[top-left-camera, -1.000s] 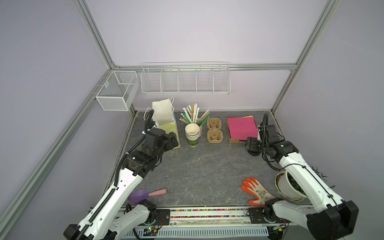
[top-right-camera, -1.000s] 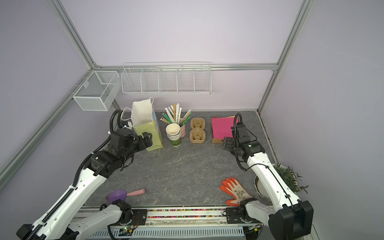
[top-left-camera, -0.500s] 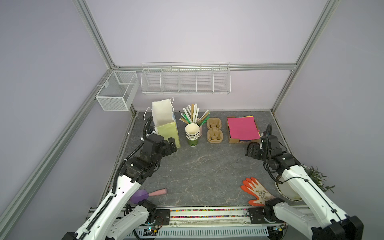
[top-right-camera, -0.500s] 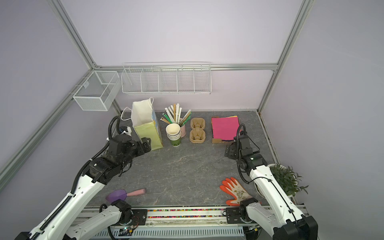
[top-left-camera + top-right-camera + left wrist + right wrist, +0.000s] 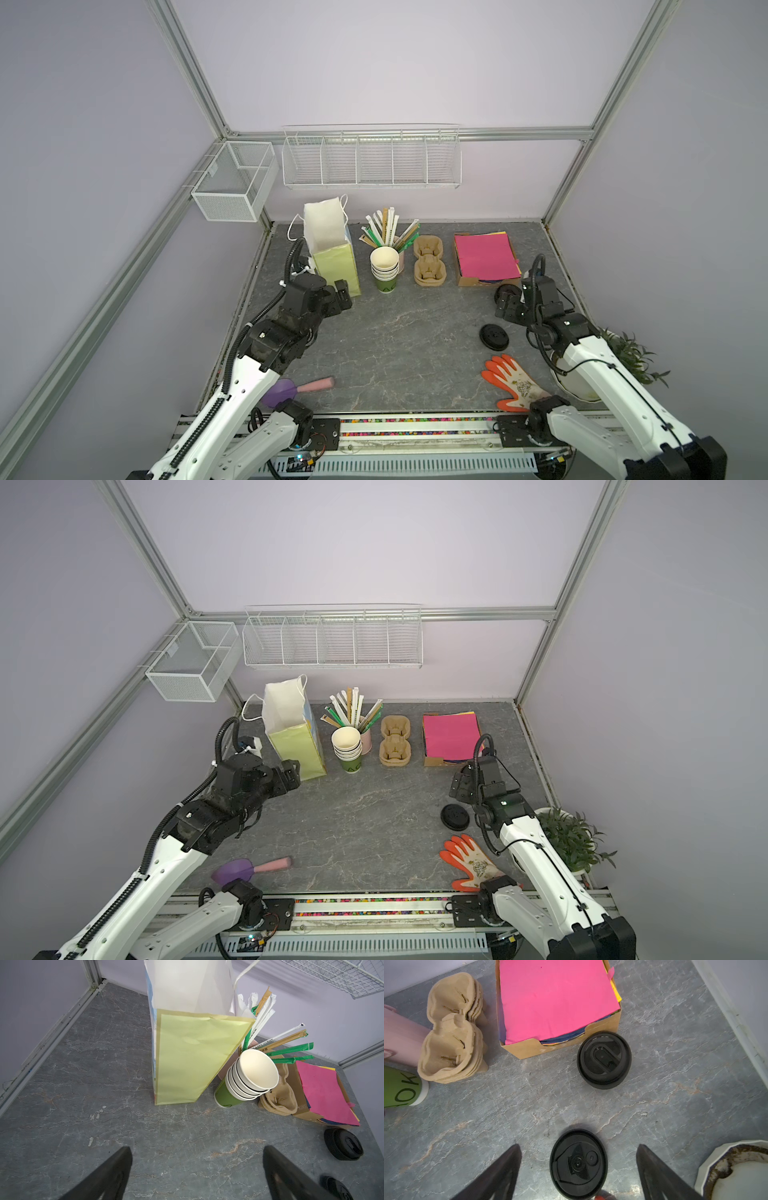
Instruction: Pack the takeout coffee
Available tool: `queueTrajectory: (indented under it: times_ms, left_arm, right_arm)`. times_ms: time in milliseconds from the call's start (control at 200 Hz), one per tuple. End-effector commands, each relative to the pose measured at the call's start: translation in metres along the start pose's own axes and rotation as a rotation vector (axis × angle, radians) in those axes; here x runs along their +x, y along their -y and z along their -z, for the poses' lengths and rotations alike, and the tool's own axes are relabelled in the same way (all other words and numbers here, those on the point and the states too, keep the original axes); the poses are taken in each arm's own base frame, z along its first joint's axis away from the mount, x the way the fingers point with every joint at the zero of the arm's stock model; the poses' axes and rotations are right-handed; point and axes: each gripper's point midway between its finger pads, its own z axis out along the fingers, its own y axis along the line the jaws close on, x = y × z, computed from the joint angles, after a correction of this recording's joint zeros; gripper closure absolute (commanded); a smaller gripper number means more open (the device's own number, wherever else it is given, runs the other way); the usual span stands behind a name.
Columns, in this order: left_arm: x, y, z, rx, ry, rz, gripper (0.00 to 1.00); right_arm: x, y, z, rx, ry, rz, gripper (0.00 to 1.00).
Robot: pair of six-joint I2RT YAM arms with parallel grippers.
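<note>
the right gripper (image 5: 578,1146) hangs wide open and empty over the counter (image 5: 399,332), just in front of the cardboard box (image 5: 529,1051) of pink paper. one black coffee cup (image 5: 604,1059) lid lies just beside the box's front edge. a second black cup (image 5: 578,1162) lid sits farther out from the box and shows between the gripper's fingers in the right wrist view. the left gripper (image 5: 196,1148), also wide open and empty, faces the paper bag (image 5: 193,1059), well left of the box.
</note>
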Motion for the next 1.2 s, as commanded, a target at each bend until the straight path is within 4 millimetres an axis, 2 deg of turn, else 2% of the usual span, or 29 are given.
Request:
queueTrajectory:
  times_ms: [0,200,380,685,1055,1195]
  left_arm:
    - [0.010,-0.006,-0.003,-0.029,-0.028,-0.031,0.01]
    - [0.010,-0.006,-0.005,-0.038,-0.038,-0.047,0.01]
    - [0.011,-0.012,-0.004,-0.066,-0.032,-0.062,0.00]
    - [0.010,-0.021,-0.001,-0.104,-0.024,-0.087,0.00]
    - [0.009,-0.023,-0.002,-0.122,-0.018,-0.099,0.00]
    - [0.010,-0.024,-0.002,-0.124,-0.023,-0.102,0.00]
  right_arm:
    - [0.043,0.002,-0.010,-0.011,-0.141,-0.031,0.10]
    - [0.068,0.000,-0.016,-0.003,-0.198,-0.008,0.09]
    - [0.094,0.002,-0.038,0.044,-0.266,0.019,0.08]
    - [0.097,0.000,-0.058,0.108,-0.293,0.062,0.05]
    - [0.099,0.003,-0.063,0.173,-0.304,0.078,0.00]
    - [0.099,0.002,-0.065,0.173,-0.311,0.082,0.04]
